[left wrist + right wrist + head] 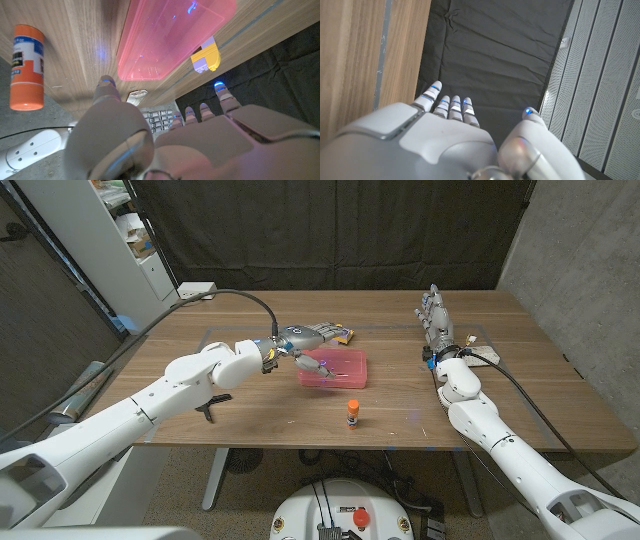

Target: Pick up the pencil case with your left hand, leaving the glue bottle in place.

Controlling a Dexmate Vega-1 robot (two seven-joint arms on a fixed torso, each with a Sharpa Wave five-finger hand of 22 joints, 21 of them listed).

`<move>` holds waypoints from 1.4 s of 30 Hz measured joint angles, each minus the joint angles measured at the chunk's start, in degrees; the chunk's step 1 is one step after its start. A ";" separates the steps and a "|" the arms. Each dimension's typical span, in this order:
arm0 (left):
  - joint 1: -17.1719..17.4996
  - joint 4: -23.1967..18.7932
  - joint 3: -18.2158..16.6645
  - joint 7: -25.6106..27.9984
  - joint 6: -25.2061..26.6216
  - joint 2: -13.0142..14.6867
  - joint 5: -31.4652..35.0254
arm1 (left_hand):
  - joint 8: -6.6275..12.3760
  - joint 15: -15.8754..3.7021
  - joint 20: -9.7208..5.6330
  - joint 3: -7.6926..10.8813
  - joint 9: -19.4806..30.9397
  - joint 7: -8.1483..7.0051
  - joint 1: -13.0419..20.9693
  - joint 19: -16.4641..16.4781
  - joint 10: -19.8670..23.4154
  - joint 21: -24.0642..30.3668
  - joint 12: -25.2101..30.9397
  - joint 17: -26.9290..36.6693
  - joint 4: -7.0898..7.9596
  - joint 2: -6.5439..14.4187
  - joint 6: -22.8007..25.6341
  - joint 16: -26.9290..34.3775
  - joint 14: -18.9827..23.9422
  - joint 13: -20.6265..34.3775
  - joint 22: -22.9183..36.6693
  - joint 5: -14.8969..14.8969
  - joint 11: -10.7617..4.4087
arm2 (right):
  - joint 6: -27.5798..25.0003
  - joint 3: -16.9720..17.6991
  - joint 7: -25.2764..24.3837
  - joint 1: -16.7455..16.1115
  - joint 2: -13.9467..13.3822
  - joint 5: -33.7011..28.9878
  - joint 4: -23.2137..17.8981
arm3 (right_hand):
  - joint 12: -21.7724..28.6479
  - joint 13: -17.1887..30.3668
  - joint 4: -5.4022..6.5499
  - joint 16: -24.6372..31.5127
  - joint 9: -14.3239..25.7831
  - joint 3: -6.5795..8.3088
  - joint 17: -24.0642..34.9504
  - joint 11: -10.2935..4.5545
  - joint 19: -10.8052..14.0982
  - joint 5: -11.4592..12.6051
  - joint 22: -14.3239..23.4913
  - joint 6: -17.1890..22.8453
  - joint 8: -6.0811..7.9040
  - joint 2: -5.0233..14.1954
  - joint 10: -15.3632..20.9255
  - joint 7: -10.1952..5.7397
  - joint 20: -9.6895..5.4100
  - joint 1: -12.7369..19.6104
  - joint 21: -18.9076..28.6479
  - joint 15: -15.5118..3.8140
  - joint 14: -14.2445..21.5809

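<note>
Your pencil case [333,368] is the pink see-through box lying near the middle of the table [250,420], its long axis running left to right and its flat top facing up. Your left hand [305,338] is at the case's far-left corner, fingers spread along its far side and thumb [106,86] reaching over toward its near side. In the left wrist view the fingers [223,94] are apart and there is still bare wood between them and the case, so the hand holds nothing.

A small yellow block [205,58] lies just beside the case's far edge, close to the fingertips. The glue bottle [352,412], orange-capped and upright, stands on the near side of the case, clear of it and not far from the table's near edge. To the right of the case the wood is open.

Your right hand [435,315] stands on the right side of the table, well apart from the case, fingers straight and parted, holding nothing.
</note>
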 measured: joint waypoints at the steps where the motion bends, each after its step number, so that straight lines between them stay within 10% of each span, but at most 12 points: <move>1: 0.00 0.00 0.00 -0.25 -0.23 0.00 0.01 | 0.00 0.00 0.00 -0.10 0.00 0.00 0.00 0.00 0.00 0.00 0.00 0.00 -0.10 0.00 0.00 0.00 0.00 0.00 0.00 0.00 0.00 | 0.00 0.00 0.00 0.04 0.03 0.00 0.08 | 0.00 0.00 -0.12 0.00 0.00 -0.12 0.00 0.00 0.00 0.00 0.00 0.00 0.00 0.00 0.00 0.00 0.00 0.00 0.00 0.00 0.00; 42: -6.21 9.95 5.25 -1.10 -5.46 -5.01 -1.06 | 0.00 -0.01 0.11 -0.83 0.00 0.00 0.87 1.34 0.01 -0.46 0.67 0.27 0.13 0.87 0.01 0.41 0.01 -0.01 0.01 0.54 0.00 | 1.17 -0.11 0.60 2.12 1.46 0.60 2.93 | 0.00 0.00 -0.22 0.00 0.00 -0.54 0.00 0.00 0.00 0.00 0.00 0.00 0.00 0.23 0.00 0.00 0.00 0.23 0.00 0.00 0.00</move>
